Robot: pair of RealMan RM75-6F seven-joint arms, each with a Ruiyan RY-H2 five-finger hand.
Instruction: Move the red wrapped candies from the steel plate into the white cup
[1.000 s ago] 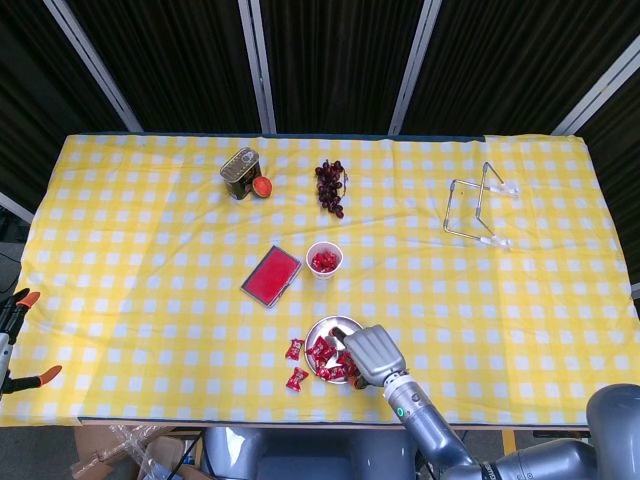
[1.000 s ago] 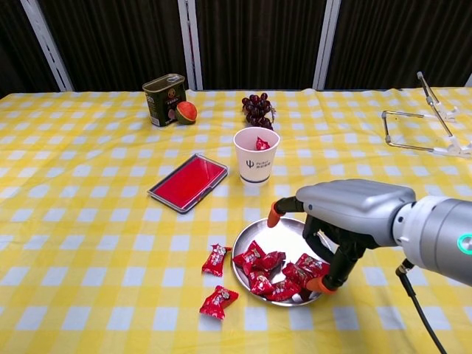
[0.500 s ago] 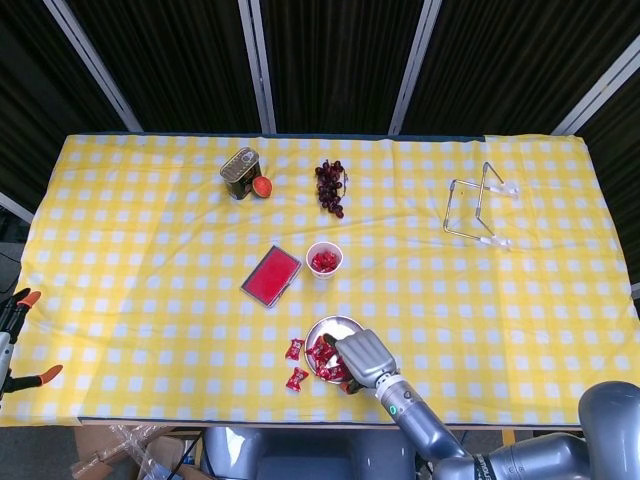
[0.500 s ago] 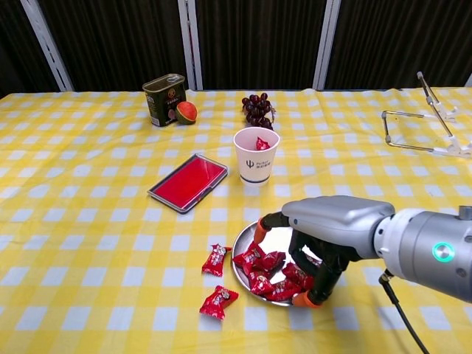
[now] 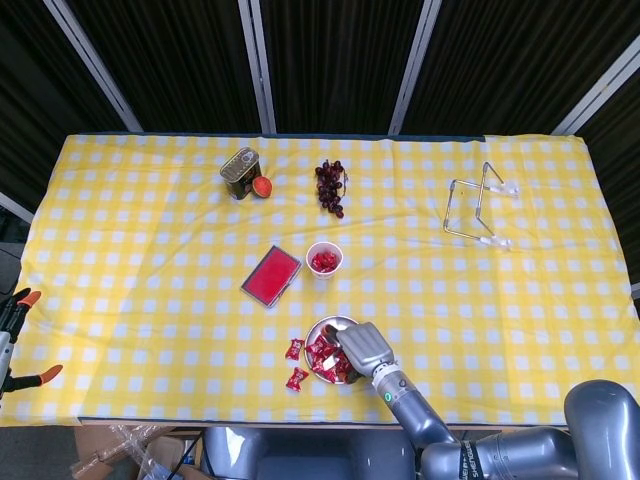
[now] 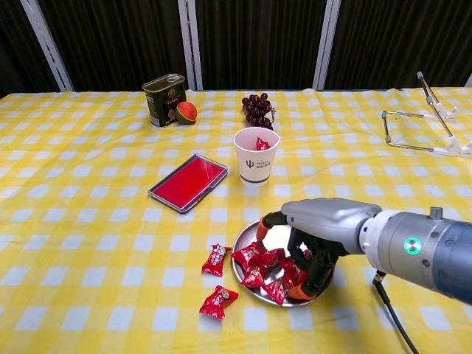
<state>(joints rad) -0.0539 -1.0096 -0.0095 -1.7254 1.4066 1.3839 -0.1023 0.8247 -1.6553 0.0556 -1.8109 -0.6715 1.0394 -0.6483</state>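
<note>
right arm: reaches in from the lower right, forearm low over the table edge
right hand (image 6: 318, 234): palm down, back of the hand up, fingers (image 6: 313, 274) curled downward with orange tips; whether they grip anything cannot be told
left hand: partly visible at the left edge of the head view, outside the chest view

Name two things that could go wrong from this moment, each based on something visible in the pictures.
The right hand curls into the candy pile on the steel plate; it could push more candies over the rim, where two loose candies already lie. The white cup is light and could tip during a drop.
</note>
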